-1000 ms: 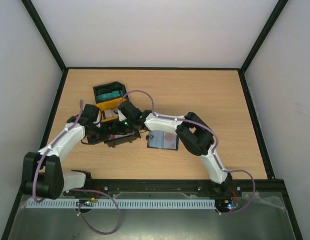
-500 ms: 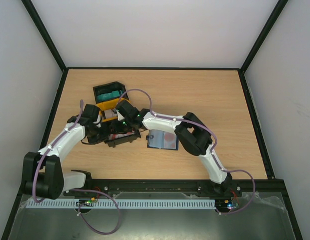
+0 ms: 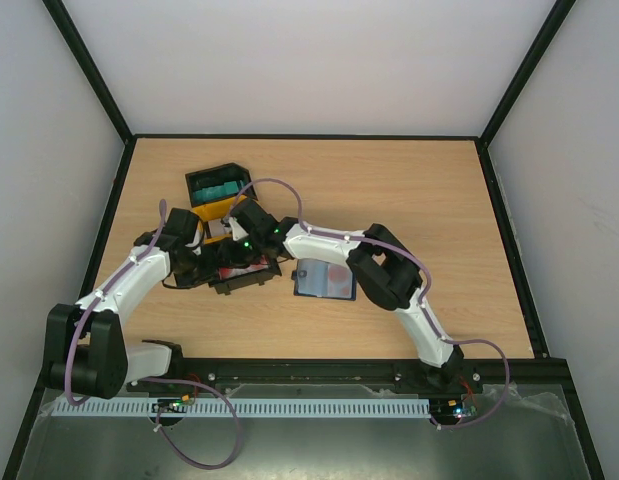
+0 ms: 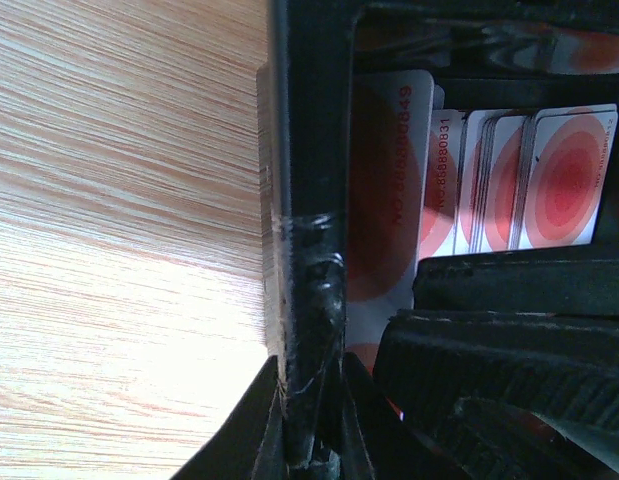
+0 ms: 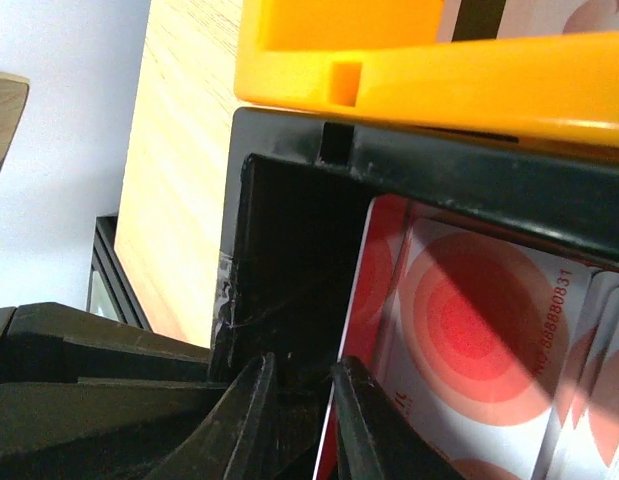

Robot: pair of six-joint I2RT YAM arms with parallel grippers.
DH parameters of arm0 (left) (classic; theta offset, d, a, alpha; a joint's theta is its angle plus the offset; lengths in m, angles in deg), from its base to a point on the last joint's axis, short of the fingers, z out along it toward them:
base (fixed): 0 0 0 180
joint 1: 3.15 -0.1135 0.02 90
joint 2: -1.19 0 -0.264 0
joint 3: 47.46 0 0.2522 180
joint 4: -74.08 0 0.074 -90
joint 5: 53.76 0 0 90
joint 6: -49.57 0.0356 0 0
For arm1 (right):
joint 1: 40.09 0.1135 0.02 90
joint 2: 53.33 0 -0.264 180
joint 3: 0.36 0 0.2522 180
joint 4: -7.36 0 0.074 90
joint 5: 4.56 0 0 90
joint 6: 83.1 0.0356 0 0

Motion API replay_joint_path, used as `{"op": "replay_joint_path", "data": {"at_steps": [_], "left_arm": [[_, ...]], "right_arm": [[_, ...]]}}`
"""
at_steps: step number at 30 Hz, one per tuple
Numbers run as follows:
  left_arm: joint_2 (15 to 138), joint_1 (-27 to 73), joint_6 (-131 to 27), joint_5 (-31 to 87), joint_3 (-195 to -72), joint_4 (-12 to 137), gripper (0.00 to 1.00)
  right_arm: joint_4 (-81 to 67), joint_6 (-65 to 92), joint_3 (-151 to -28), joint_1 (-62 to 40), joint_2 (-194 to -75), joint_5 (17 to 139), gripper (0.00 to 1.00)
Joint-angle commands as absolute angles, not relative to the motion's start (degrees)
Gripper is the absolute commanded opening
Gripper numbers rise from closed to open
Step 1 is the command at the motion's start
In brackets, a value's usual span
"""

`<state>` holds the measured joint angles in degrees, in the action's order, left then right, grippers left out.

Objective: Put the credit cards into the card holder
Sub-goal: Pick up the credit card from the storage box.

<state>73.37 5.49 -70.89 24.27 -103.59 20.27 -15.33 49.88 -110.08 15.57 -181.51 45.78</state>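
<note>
The card holder (image 3: 309,282) lies open and flat on the table (image 3: 419,190) near its middle, pale blue inside with a reddish patch showing. It sits just right of the spot where both arms meet, and neither gripper touches it.

Left of the holder stands a black tray (image 3: 245,284). A yellow tray (image 3: 221,209) is against its far side, and a second black tray (image 3: 211,171), with teal contents, lies farther off toward the far left.

The cards (image 4: 559,180) are in the nearer black tray, a row of red-and-white ones standing on edge, each printed with red rings and a number along one side.

The left gripper (image 4: 307,432) reaches in from the left. It is clamped on the tray's left wall (image 4: 304,150), one finger outside on the table side and the other inside beside the cards.

The right gripper (image 5: 299,420) comes over from the right and points down into the same tray, just below the yellow tray's wall (image 5: 439,60). Its fingers (image 5: 251,410) stand a narrow gap apart. The edge of the front card (image 5: 384,270) runs down into that gap, close against the inner finger. The card is not pinched yet. The rest of the cards stand behind it to the right.
</note>
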Motion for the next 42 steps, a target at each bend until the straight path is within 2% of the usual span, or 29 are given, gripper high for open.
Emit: {"op": "replay_joint_path", "data": {"at_steps": [1,10,15,18,26,32,42], "left_arm": [[72.9,5.2,-72.1,24.3,-104.0,19.4,0.08],[72.6,5.2,-72.0,24.3,-104.0,19.6,0.08],[72.3,5.2,-72.1,24.4,-104.0,19.6,0.08],[72.1,5.2,-72.2,24.6,-104.0,19.6,0.08],[71.7,5.2,-72.7,25.0,-104.2,19.8,0.08],[71.1,5.1,-73.3,28.2,-106.4,18.0,0.09],[71.6,2.8,-73.8,35.9,-109.3,16.6,0.19]], "right_arm": [[-17.1,51.3,-109.5,16.4,-184.0,42.3,0.18],[-16.6,53.8,-106.9,16.3,-184.6,40.5,0.14],[-18.3,52.6,-108.5,16.3,-184.6,42.9,0.26],[-20.0,51.6,-110.3,16.4,-185.4,44.6,0.27],[-20.2,50.5,-113.1,16.6,-185.1,50.9,0.03],[-20.9,47.0,-111.6,16.5,-178.8,58.8,0.02],[-18.3,46.6,-100.2,14.5,-163.0,65.2,0.02]]}}
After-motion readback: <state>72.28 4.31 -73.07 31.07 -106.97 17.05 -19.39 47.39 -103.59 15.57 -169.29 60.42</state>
